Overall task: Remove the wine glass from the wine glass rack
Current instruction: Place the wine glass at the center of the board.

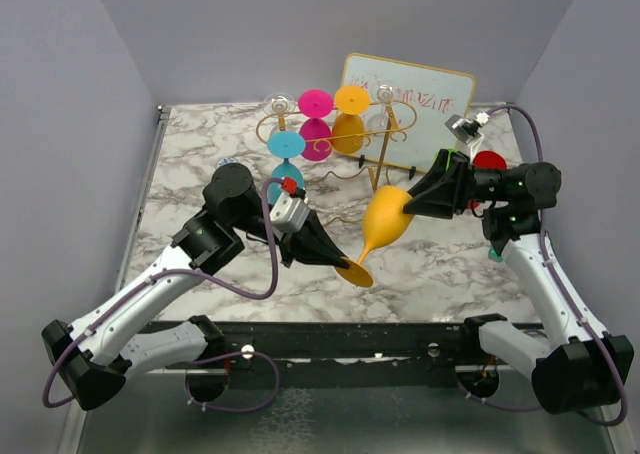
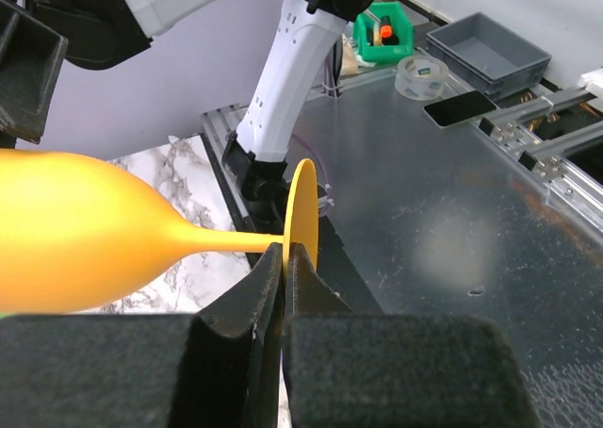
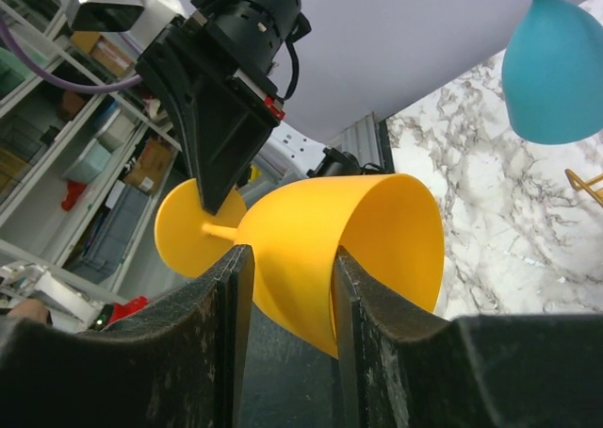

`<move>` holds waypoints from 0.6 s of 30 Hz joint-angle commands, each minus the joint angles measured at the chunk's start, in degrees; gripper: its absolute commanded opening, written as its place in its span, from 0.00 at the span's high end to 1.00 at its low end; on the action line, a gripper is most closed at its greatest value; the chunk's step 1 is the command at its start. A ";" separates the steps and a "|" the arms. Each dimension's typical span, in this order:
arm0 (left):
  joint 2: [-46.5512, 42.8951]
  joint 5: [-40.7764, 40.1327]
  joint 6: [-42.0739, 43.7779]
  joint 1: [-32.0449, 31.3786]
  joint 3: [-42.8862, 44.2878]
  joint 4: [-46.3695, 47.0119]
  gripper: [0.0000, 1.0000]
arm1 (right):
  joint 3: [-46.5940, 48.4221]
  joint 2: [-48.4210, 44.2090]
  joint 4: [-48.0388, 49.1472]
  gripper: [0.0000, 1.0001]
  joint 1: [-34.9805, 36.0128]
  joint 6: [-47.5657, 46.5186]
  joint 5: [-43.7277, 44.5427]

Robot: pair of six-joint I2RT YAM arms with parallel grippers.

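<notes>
The left gripper [image 2: 284, 254] is pinched tight on the flat round foot of the yellow wine glass [image 1: 388, 219]. The right gripper [image 3: 287, 258] stands half-wide, its black fingers [image 3: 226, 305] astride the smooth bowl's wall at the rim, one inside and one outside. The glass lies tilted in the air in front of the wine glass rack [image 1: 380, 164], clear of its gold wire. A pink glass [image 1: 316, 104] and a teal glass [image 1: 286, 144] hang on the rack. A whiteboard [image 1: 420, 104] leans behind it, and the marble-patterned table [image 1: 200, 154] lies beneath.

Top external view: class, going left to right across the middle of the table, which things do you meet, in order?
left gripper → yellow wine glass → right gripper
</notes>
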 commanded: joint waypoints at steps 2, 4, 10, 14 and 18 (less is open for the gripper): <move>-1.01 1.61 0.54 -0.03 -1.14 1.89 1.00 | -0.33 -1.04 9.76 0.61 0.62 8.16 -2.20; -1.02 1.01 2.72 -0.03 -0.60 -0.40 1.00 | -0.31 -1.13 12.87 0.64 0.62 10.86 -2.11; -0.69 0.12 4.29 -0.04 -0.47 -3.36 1.00 | 0.18 -1.59 14.79 0.74 0.71 13.81 -1.89; -0.73 -0.33 6.60 -0.03 0.18 -6.66 1.00 | 0.56 -1.87 15.37 0.84 0.71 14.88 -1.84; -1.08 -0.49 6.59 -0.03 -0.05 -6.93 1.00 | 0.90 -2.02 15.94 0.96 0.80 15.97 -1.84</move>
